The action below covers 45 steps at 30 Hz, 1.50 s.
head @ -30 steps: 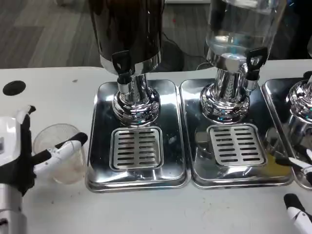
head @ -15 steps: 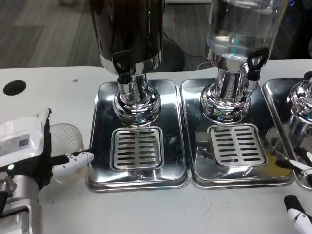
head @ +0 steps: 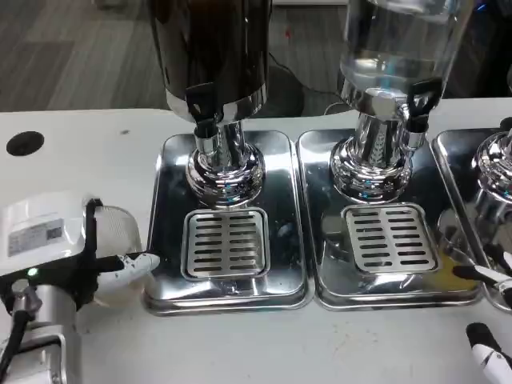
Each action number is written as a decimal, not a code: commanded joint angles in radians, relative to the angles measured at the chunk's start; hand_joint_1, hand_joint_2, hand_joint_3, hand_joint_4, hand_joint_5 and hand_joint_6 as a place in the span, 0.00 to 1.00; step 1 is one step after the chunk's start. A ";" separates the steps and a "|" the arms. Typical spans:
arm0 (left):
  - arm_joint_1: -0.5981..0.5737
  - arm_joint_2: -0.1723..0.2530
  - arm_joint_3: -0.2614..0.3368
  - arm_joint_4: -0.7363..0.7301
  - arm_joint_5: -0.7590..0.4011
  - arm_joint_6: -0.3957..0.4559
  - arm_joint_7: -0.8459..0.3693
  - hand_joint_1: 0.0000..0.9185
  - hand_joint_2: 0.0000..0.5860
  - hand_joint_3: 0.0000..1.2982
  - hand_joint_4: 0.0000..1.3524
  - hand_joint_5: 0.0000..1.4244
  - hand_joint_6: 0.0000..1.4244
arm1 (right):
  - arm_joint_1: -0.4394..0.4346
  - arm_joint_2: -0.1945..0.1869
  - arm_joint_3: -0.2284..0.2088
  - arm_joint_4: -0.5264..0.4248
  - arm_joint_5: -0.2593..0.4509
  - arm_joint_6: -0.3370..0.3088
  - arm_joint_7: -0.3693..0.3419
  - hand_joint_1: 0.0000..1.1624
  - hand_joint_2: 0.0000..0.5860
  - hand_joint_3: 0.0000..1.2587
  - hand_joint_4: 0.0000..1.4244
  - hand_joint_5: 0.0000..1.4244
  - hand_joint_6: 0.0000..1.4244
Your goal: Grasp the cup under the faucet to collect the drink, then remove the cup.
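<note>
One hand does the work here: our left hand (head: 60, 256) is around the clear cup (head: 120, 240), fingers still closing on its wall, just left of the steel tray (head: 172, 240). We judge the grasp not yet made and the carry not yet begun. Next we must lift it rightward onto the grille (head: 226, 242), under the dark dispenser's faucet (head: 202, 108). Far right, our right hand (head: 488, 320) waits, fingers apart.
</note>
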 commanded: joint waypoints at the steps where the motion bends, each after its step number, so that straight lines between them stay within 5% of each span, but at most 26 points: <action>1: 0.010 0.011 -0.023 0.009 0.021 -0.005 0.030 0.34 0.14 0.31 0.35 0.47 0.61 | -0.007 -0.004 0.009 0.002 0.008 -0.011 0.010 0.36 0.75 0.17 0.01 0.00 0.00; 8: 0.028 0.013 -0.028 0.007 0.036 0.001 0.076 0.36 0.16 0.36 0.42 0.55 0.69 | -0.011 -0.005 0.018 0.005 0.006 -0.011 0.008 0.36 0.74 0.17 0.01 0.00 0.00; 25: 0.048 0.013 -0.018 -0.008 0.022 -0.002 0.108 0.34 0.17 0.39 0.47 0.59 0.71 | -0.012 -0.005 0.033 0.003 -0.002 -0.008 0.008 0.36 0.74 0.17 0.00 0.00 0.00; 45: 0.085 0.010 0.070 -0.134 -0.048 -0.025 0.115 0.34 0.18 0.40 0.48 0.61 0.73 | -0.025 -0.003 0.062 0.013 -0.014 0.001 0.007 0.36 0.74 0.17 0.00 0.00 0.00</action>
